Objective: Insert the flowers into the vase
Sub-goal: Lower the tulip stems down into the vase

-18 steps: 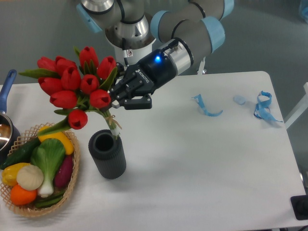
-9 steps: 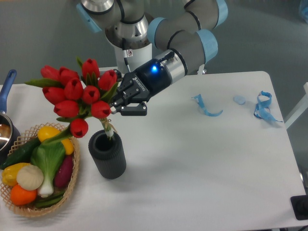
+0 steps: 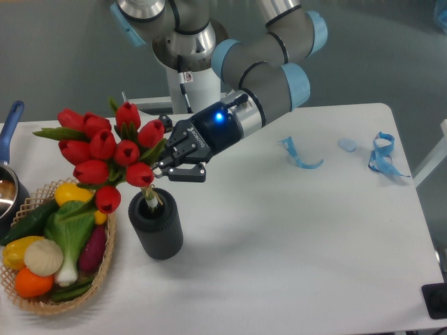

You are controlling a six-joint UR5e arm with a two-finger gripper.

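Listing by size, largest first:
Table point(image 3: 293, 237): white top; the basket, vase, pot and ribbons stand or lie on it.
Arm point(image 3: 258, 77): grey with pale blue joints, reaching down from 12 o'clock toward 9 o'clock.
Basket point(image 3: 105, 276): wicker, at 8 o'clock; it holds a cucumber, a yellow pepper, a green leafy vegetable, a white bulb, a purple piece and an orange one.
Flowers point(image 3: 105, 150): red tulips with green leaves, leaning toward 10 o'clock from the vase, heads over the basket's upper edge; pale stem ends sit inside the vase mouth.
Vase point(image 3: 157, 227): dark ribbed cylinder, upright, just beside the basket at its 3 o'clock; the only thing in it is the stem ends.
Gripper point(image 3: 170, 165): black, blue light lit, clamped on the stems just above the vase mouth, at 1 o'clock from it.
Pot point(image 3: 8, 178): blue handle, at the 9 o'clock edge, mostly cut off; something brownish inside, I cannot tell what.
Ribbons point(image 3: 380, 157): blue scraps at 2 o'clock, well apart from the vase; another strip point(image 3: 299, 155) lies closer to centre.
Change: a second ago the stem ends hung outside the rim at its 1 o'clock; half a second ago they were at the mouth; now they are in it. Gripper and bunch have come lower and toward 8 o'clock. Vase, basket, pot and ribbons lie as before.
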